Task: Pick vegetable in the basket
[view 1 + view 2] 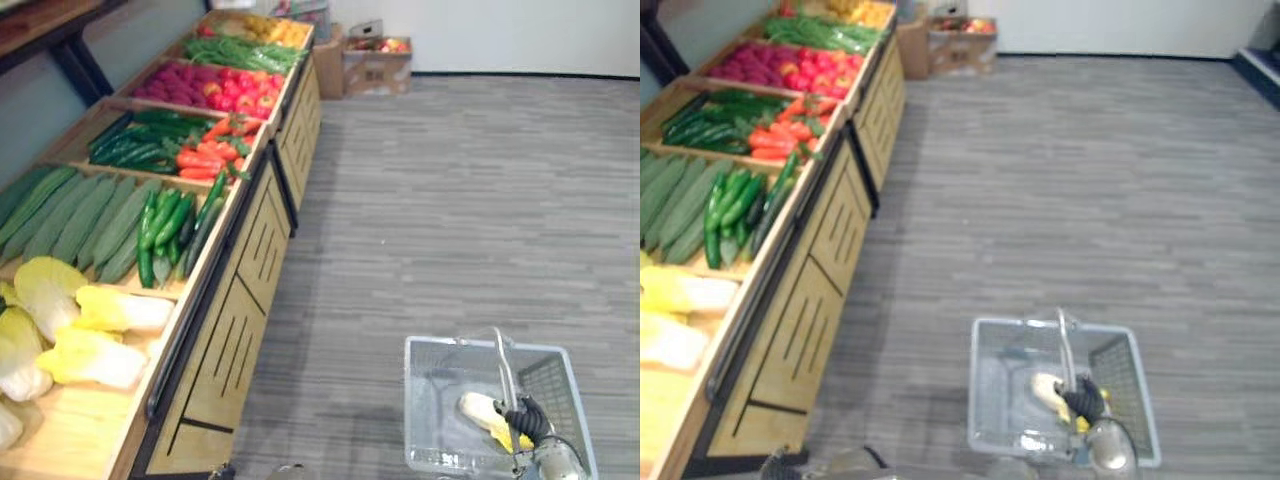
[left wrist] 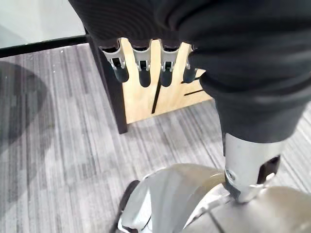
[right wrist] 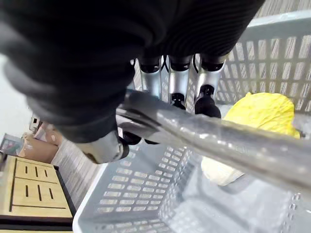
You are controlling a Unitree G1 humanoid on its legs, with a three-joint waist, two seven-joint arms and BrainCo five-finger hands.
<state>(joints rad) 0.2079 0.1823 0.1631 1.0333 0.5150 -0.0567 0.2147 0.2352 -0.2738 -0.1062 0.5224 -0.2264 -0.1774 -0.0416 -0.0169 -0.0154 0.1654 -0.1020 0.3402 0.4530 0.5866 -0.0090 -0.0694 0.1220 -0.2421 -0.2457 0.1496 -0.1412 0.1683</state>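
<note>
A grey mesh basket (image 1: 432,400) hangs low over the floor at the lower right. My right hand (image 1: 527,417) is shut on its metal handle (image 3: 214,141), fingers curled round the bar. One yellow-white cabbage (image 3: 257,116) lies inside the basket (image 1: 990,400), also visible as the cabbage (image 1: 483,412). More cabbages (image 1: 95,330) lie in the nearest bin of the wooden stand (image 1: 230,330) on the left. My left hand (image 2: 146,68) hangs beside the stand's base with relaxed straight fingers, holding nothing.
Along the stand lie cucumbers (image 1: 170,225), long pale gourds (image 1: 80,215), carrots (image 1: 205,155), dark green vegetables (image 1: 140,135), red produce (image 1: 215,85) and green beans (image 1: 235,50). Cardboard boxes (image 1: 375,60) stand by the far wall. Grey plank floor (image 1: 460,200) spreads to the right.
</note>
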